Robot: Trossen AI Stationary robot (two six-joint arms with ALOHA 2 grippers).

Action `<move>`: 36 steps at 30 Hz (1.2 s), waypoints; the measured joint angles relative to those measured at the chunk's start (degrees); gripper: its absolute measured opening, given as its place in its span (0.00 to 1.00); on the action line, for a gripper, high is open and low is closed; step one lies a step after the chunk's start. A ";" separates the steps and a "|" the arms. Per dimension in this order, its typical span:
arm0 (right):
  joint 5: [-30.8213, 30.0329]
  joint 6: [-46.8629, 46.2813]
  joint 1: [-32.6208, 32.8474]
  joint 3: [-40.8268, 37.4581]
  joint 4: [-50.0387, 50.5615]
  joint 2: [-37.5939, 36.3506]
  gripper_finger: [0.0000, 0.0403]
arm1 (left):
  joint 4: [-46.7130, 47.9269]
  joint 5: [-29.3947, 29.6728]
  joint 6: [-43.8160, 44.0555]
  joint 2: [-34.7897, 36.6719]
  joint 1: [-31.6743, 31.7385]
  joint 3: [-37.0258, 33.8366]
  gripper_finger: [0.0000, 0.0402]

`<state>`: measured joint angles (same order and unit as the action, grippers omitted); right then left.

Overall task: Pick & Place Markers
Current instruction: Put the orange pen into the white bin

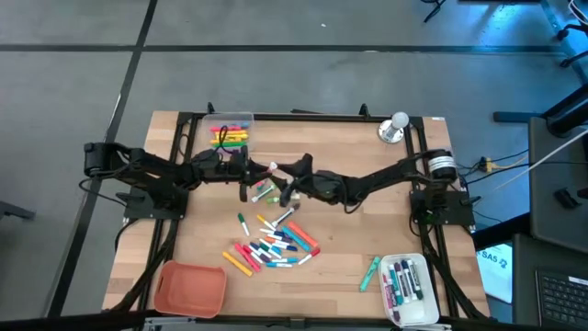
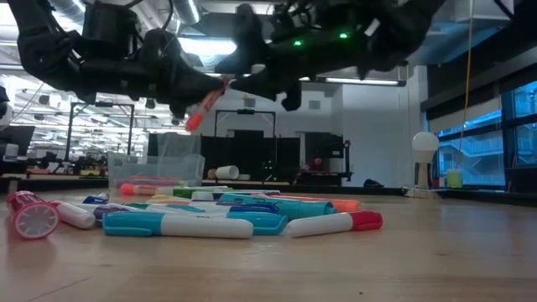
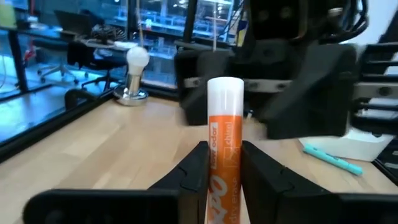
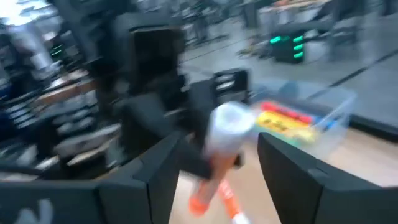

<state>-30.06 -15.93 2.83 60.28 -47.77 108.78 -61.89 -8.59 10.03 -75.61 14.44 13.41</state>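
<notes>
Overhead, clear bin [image 1: 231,120] holding markers [image 1: 230,137], left end effector [image 1: 260,169] clamped on orange marker [image 3: 222,155], right end effector [image 1: 278,172] apart

You have two arms over the tabletop [image 1: 349,257]. Containers: three — one clear bin and one white bin at opposite corners, one orange tray [image 1: 190,289]. One silver lamp [image 1: 395,128]. Loose markers [image 1: 274,245]: roughly two dozen; exact count not readable.

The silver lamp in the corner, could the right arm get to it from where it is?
Probably yes. The silver lamp stands alone near the right arm's base, nothing around it. The right gripper, fingers open, would need to swing back from mid-table first.
</notes>
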 joint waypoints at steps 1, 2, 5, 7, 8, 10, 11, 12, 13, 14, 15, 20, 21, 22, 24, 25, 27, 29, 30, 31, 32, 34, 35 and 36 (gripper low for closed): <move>-1.56 -0.19 -0.02 0.85 -0.43 1.01 0.53 | -0.17 -0.01 -0.80 0.00 -0.29 0.00 0.16; -1.92 -0.31 -0.03 1.38 -1.37 2.07 0.53 | -0.01 0.19 -1.70 -0.01 -0.56 -0.01 0.16; -0.87 -0.36 -0.05 2.52 -5.31 4.65 0.52 | 0.13 0.13 -4.33 -0.07 -0.97 -0.04 0.16; -0.56 -0.44 -0.04 2.61 -7.62 5.68 0.48 | -0.01 0.06 -5.31 -0.07 -0.96 -0.04 0.16; -0.49 -0.39 -0.04 2.61 -8.65 6.05 0.44 | 0.05 0.17 -5.60 -0.07 -0.94 -0.04 0.16; -0.19 -0.29 -0.04 2.62 -9.18 6.20 0.35 | 0.03 0.32 -5.87 -0.07 -0.94 -0.04 0.16; -0.46 -0.11 0.00 2.61 -9.24 6.20 0.30 | -0.04 0.31 -5.84 -0.07 -0.94 -0.04 0.16; -0.73 0.29 -0.02 2.61 -9.24 6.20 0.23 | 0.00 0.38 -5.56 -0.07 -0.94 -0.04 0.17; -0.54 0.87 -0.04 2.64 -9.36 6.20 0.17 | 0.07 0.37 -5.36 -0.07 -0.90 -0.04 0.17; -0.23 1.88 -0.04 2.66 -9.35 6.20 0.17 | 0.05 0.37 -5.33 -0.07 -0.90 -0.04 0.18; -0.21 3.22 0.06 2.66 -9.34 6.18 0.17 | 0.06 0.24 -5.44 -0.07 -0.85 -0.04 0.19; -4.23 4.39 0.94 4.43 7.59 1.41 0.17 | 1.20 0.29 -5.71 -0.09 -0.87 0.04 0.26; -5.18 3.60 1.20 5.82 15.13 -0.25 0.17 | 1.39 0.43 -6.27 -0.08 -0.84 0.04 0.28; -6.33 2.51 1.52 7.69 23.48 -1.75 0.17 | 1.48 0.47 -6.98 0.02 -0.84 0.06 0.29; -6.80 -1.24 2.25 12.29 42.41 -4.78 0.17 | 2.30 0.68 -8.32 0.13 -0.86 0.15 0.31; -6.62 -3.94 2.81 15.27 51.45 -5.90 0.17 | 3.16 1.17 -8.78 0.09 -0.90 0.15 0.32; -6.38 -8.90 4.34 21.34 68.76 -7.85 0.17 | 3.68 1.75 -9.12 0.04 -0.84 0.13 0.33; -8.58 -13.22 6.50 26.11 81.58 -8.67 0.17 | 3.89 2.92 -9.18 0.04 -0.86 0.13 0.34; -10.44 -15.43 7.69 27.75 86.42 -8.68 0.17 | 4.27 3.64 -9.20 0.04 -0.85 0.13 0.34; -11.62 -17.55 8.69 28.98 91.36 -8.58 0.17 | 4.70 4.30 -9.24 0.04 -0.83 0.13 0.34; -11.81 -20.02 9.62 30.04 95.94 -8.44 0.17 | 5.39 5.16 -9.30 0.04 -0.77 0.13 0.34; -9.01 -26.84 11.14 31.43 103.99 -8.40 0.17 | 7.86 6.93 -9.06 0.04 -0.66 0.11 0.33; -6.06 -30.58 11.70 31.80 107.64 -8.49 0.17 | 9.06 7.76 -8.62 0.04 -0.49 0.11 0.33; -2.50 -34.28 12.33 32.07 111.44 -8.51 0.17 | 10.24 8.32 -8.07 0.04 -0.33 0.11 0.32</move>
<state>-32.56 -50.21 15.16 92.35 63.67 100.27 -51.65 -0.27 1.96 -75.57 14.11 13.52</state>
